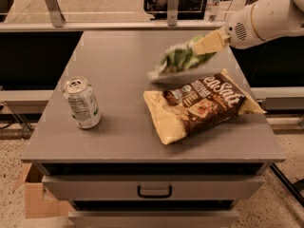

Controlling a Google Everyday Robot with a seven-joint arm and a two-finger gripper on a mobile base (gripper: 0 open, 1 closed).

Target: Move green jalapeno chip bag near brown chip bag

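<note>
I see my gripper [206, 43] letting go of the green jalapeno chip bag [176, 61]; the bag falls toward the table [109, 56], just behind the brown chip bag [204, 103], which lies flat; a soda can [81, 102] stands well to the left.

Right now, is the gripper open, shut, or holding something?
Gripper: open, letting go of the green jalapeno chip bag, which falls toward the table just behind the brown chip bag.
</note>
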